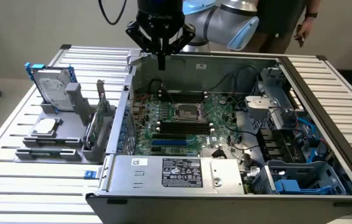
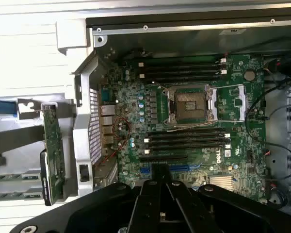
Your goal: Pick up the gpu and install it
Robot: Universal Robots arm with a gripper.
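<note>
The black two-fingered end effector (image 1: 161,61) of the single arm is seen clenched, its fingers pressed together with nothing between them. It hangs above the open grey metal computer case (image 1: 226,56), over the green motherboard (image 1: 182,112).

The gpu, a thin green circuit board with a black rectangular shroud and a silver end bracket (image 1: 101,119), is not held. It stands on its long edge in a grey plastic holder (image 1: 58,154) on the slatted aluminium tabletop (image 1: 14,186), just outside the case. From the end effector it lies toward the exterior view's left, lower down and nearer that camera, with the case's perforated side wall (image 1: 125,128) standing between the two.

In the wrist view the card (image 2: 54,145) is seen edge-on, just beside that perforated wall, well apart from the end effector (image 2: 160,172). Its long axis is judged to run parallel to the wall, and its bracket is taken to be at the far end.

No card is seated in the motherboard's expansion slots, so neither picking up nor installing is judged to be done.
</note>
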